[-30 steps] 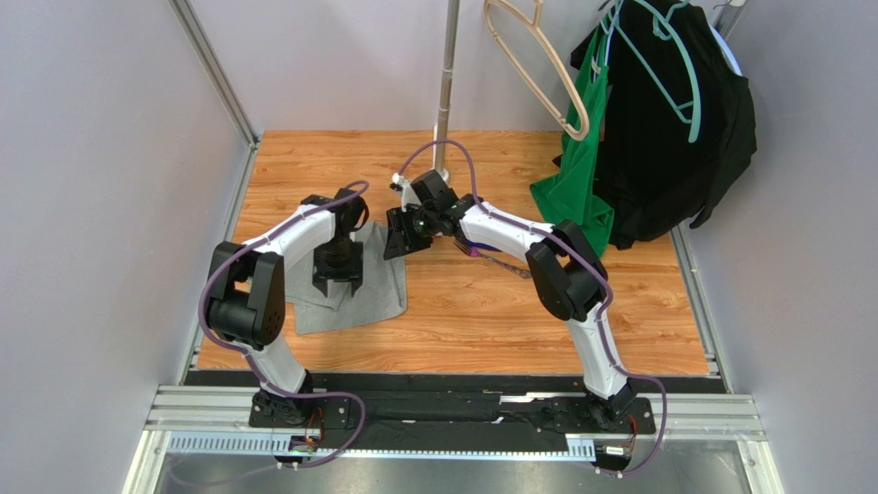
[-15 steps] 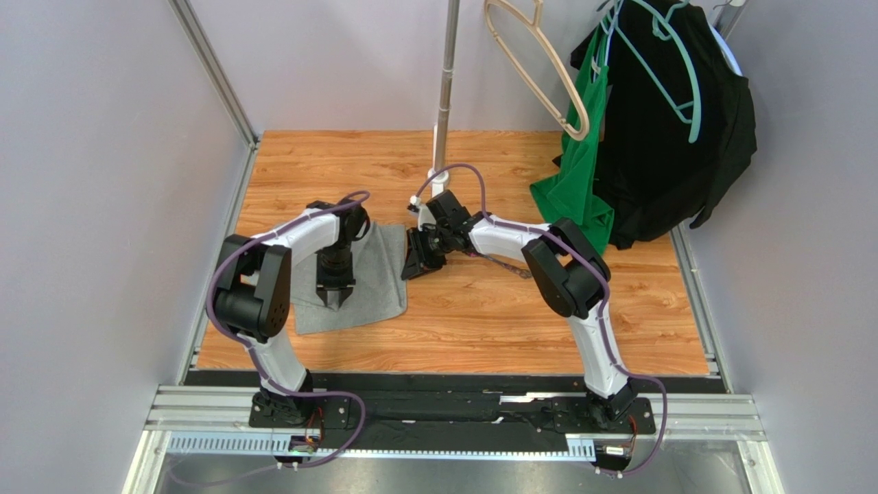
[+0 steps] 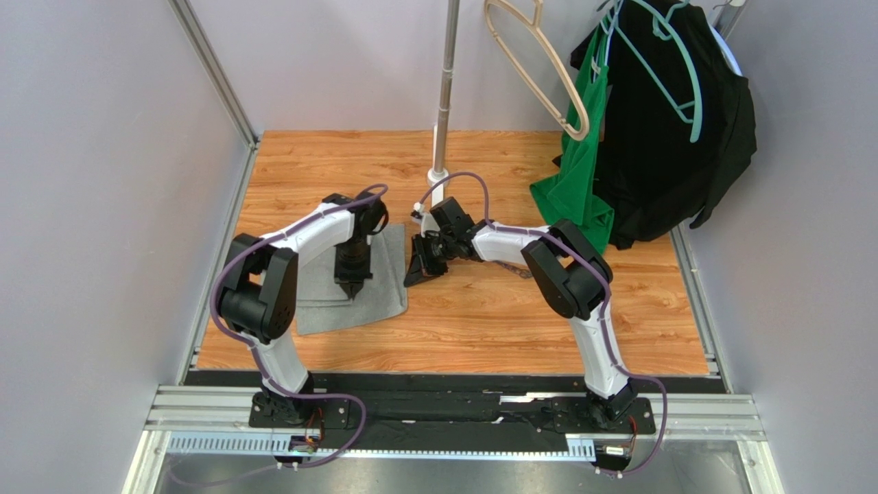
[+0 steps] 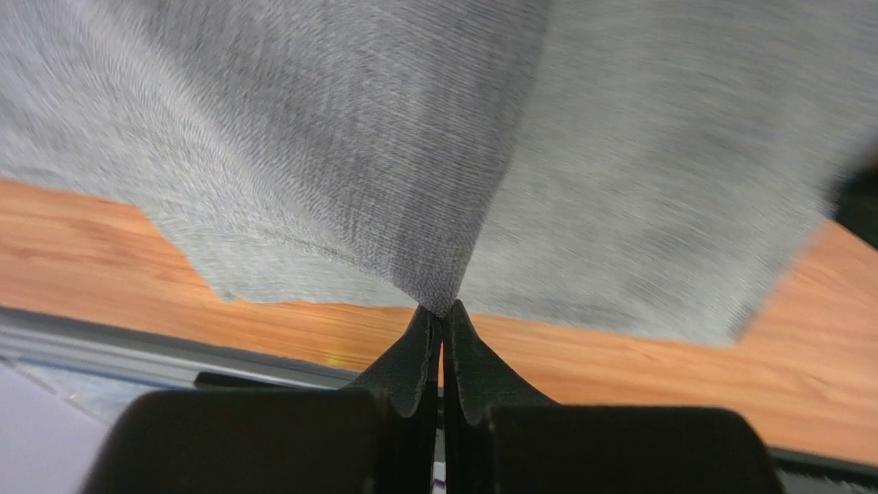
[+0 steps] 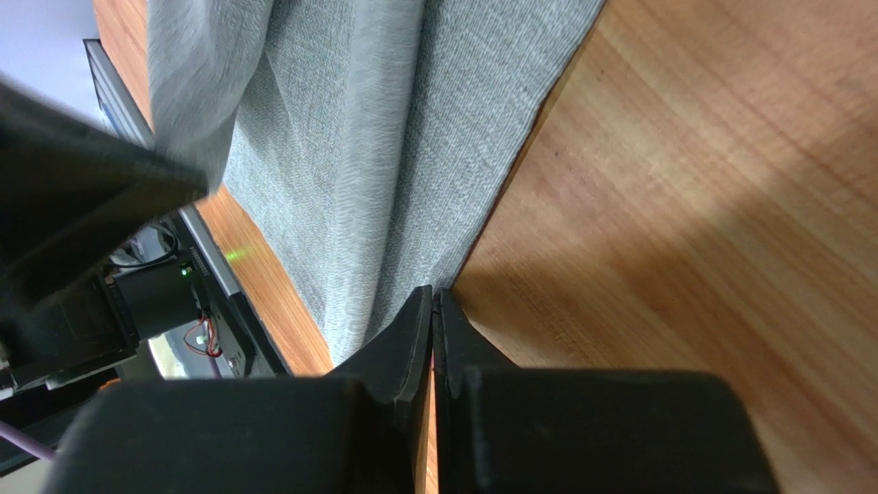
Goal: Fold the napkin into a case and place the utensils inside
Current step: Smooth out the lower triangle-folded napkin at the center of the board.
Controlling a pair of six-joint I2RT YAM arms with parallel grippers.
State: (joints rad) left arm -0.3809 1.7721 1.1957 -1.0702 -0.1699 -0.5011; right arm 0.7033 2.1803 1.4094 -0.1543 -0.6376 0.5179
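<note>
The grey napkin lies partly folded over at the left of the wooden table. My left gripper points down onto its middle. In the left wrist view the left gripper is shut on a small peak of the napkin. My right gripper sits at the cloth's right edge. In the right wrist view the right gripper is shut, its tips pinching the very edge of the napkin. A slim utensil shows beside the right forearm, the rest of the utensils hidden.
A metal pole stands at the back centre. A beige hanger, a green garment and a black garment hang at the back right. Grey walls close in the left and right sides.
Both grippers have gone from open to shut. The left one slid right over the napkin and pinched it. The right one came down to the napkin's right edge.
</note>
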